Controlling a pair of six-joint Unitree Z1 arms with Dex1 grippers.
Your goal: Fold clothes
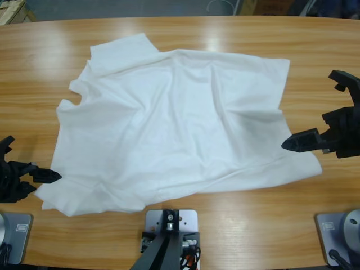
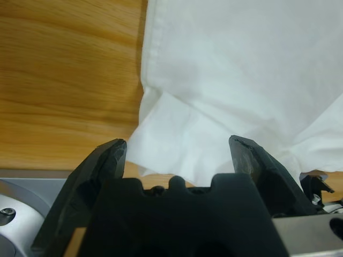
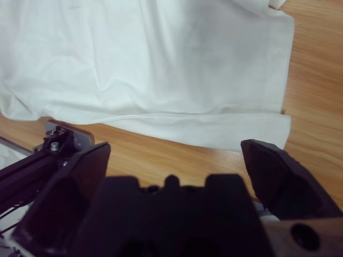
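The clothes are one white T-shirt (image 1: 180, 118), spread loosely and wrinkled across the middle of the wooden table (image 1: 315, 39), collar end toward the left. My left gripper (image 1: 34, 162) is open at the shirt's near-left corner, one jaw tip at the cloth's edge. The left wrist view shows that corner of the T-shirt (image 2: 241, 64) just ahead of the open left gripper (image 2: 178, 147), with nothing held. Beside the shirt's right edge my right gripper (image 1: 309, 109) hangs open. In the right wrist view the T-shirt (image 3: 161, 59) shows its hem beyond the open right gripper (image 3: 177, 155).
Bare wood (image 1: 34, 67) surrounds the shirt on all sides. The table's far edge (image 1: 180, 18) runs along the top, with floor and a pale crate (image 1: 10, 10) behind it.
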